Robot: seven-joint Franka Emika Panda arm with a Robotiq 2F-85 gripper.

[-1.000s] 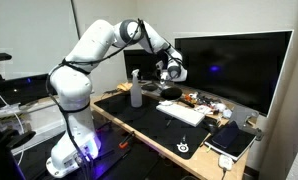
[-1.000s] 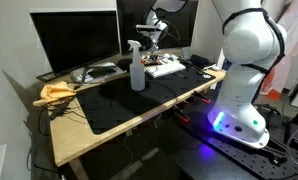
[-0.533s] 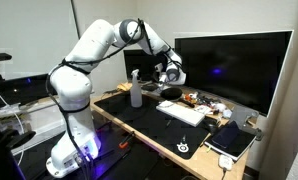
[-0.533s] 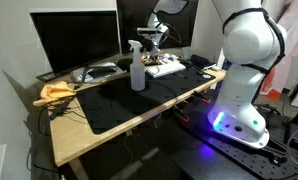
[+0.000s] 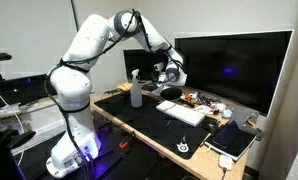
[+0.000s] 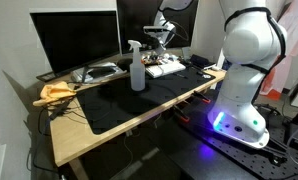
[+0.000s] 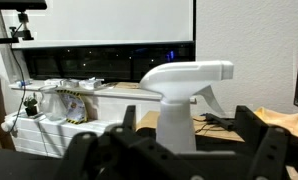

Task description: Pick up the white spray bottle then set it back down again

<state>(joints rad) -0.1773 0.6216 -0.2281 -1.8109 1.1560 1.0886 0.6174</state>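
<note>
The white spray bottle point(image 5: 136, 91) stands upright on the black desk mat point(image 5: 159, 125), also seen in the other exterior view point(image 6: 137, 68). My gripper point(image 5: 169, 72) hangs above the desk a short way from the bottle, toward the monitor, not touching it point(image 6: 159, 38). In the wrist view the bottle's trigger head point(image 7: 184, 78) fills the middle, framed between my two spread fingers point(image 7: 177, 146). The gripper is open and empty.
A large dark monitor point(image 5: 234, 65) and a second monitor point(image 6: 74, 40) stand at the desk's back. A white keyboard point(image 5: 185, 113), a dark notebook point(image 5: 232, 139), small clutter point(image 5: 194, 99) and a yellow cloth point(image 6: 57, 92) lie on the desk.
The arm's upper links have moved and the gripper has shifted slightly. The bottle has not moved.
</note>
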